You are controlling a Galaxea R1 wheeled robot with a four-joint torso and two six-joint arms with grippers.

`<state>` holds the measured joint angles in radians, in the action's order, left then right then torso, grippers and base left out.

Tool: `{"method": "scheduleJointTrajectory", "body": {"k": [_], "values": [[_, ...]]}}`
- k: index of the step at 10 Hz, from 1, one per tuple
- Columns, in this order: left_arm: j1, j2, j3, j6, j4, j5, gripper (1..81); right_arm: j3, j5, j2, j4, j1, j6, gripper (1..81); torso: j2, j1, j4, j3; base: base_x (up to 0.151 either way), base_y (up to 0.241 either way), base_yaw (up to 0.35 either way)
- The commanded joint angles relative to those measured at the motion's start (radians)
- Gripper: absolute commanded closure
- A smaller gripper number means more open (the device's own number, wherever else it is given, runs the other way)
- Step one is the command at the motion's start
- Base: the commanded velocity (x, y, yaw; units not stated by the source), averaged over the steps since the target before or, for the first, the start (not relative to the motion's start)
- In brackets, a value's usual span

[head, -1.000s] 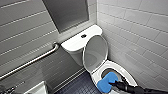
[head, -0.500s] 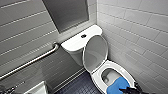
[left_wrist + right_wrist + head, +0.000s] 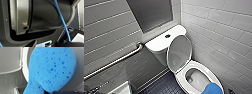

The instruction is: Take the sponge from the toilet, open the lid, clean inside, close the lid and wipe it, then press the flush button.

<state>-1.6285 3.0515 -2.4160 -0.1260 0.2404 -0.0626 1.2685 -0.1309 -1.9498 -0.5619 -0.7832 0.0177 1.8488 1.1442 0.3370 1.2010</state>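
The white toilet (image 3: 159, 45) stands in the corner with its lid (image 3: 179, 53) raised and leaning back against the tank, its greyish underside facing me. The dark round flush button (image 3: 167, 36) sits in the middle of the tank top. The bowl (image 3: 195, 78) lies open inside the seat ring. The bright blue sponge (image 3: 213, 89) is at the near right rim of the seat. In the right wrist view the sponge (image 3: 52, 69) looms large, held from its near end by my right gripper (image 3: 53, 92), with the lid's edge and the seat rim behind it.
A steel grab bar (image 3: 116, 61) runs along the grey tiled wall on the left. White tiles (image 3: 224, 37) close in on the right of the toilet. Dark blue floor (image 3: 164, 86) lies left of the bowl. A white object (image 3: 121, 89) sits at the lower left.
The sponge has moved from over the bowl's middle toward the near right rim, lower and further right in the head view. The lid has stayed up.
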Motion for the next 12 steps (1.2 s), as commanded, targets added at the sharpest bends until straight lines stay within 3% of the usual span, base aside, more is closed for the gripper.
{"method": "scheduleJointTrajectory", "body": {"k": [1, 3, 5, 8, 11, 12], "values": [[-0.046, -0.019, 0.024, -0.001, 0.008, -0.094, 1.0, -0.091, -0.013, 0.139, 0.046, -0.041, 0.004, 81.1, 0.0, 0.0, 0.0, 0.0, 0.0, 0.0, 0.0], [-0.046, -0.019, 0.029, -0.001, 0.014, -0.094, 1.0, -0.13, -0.027, 0.151, 0.062, -0.081, 0.005, 81.1, 0.0, 0.0, 0.0, 0.0, 0.0, 0.0, 0.0], [-0.044, -0.017, 0.029, -0.001, 0.02, -0.094, 1.0, -0.163, -0.016, 0.07, 0.07, 0.006, 0.005, 81.1, 0.0, 0.0, 0.0, 0.0, 0.0, 0.0, 0.0], [-0.041, -0.017, 0.029, -0.001, 0.02, -0.094, 1.0, 0.006, 0.23, -0.175, 0.05, 0.234, 0.002, 81.1, 0.0, 0.0, 0.0, 0.0, 0.0, 0.0, 0.0], [-0.035, -0.019, 0.029, -0.001, 0.019, -0.094, 1.0, 0.155, 0.422, -0.309, 0.05, 0.435, -0.007, 81.1, 0.0, 0.0, 0.0, 0.0, 0.0, 0.0, 0.0], [-0.034, -0.019, 0.028, -0.001, 0.019, -0.094, 1.0, 0.21, 0.447, -0.365, 0.05, 0.477, -0.011, 81.1, 0.0, 0.0, 0.0, 0.0, 0.0, 0.0, 0.0]]}}
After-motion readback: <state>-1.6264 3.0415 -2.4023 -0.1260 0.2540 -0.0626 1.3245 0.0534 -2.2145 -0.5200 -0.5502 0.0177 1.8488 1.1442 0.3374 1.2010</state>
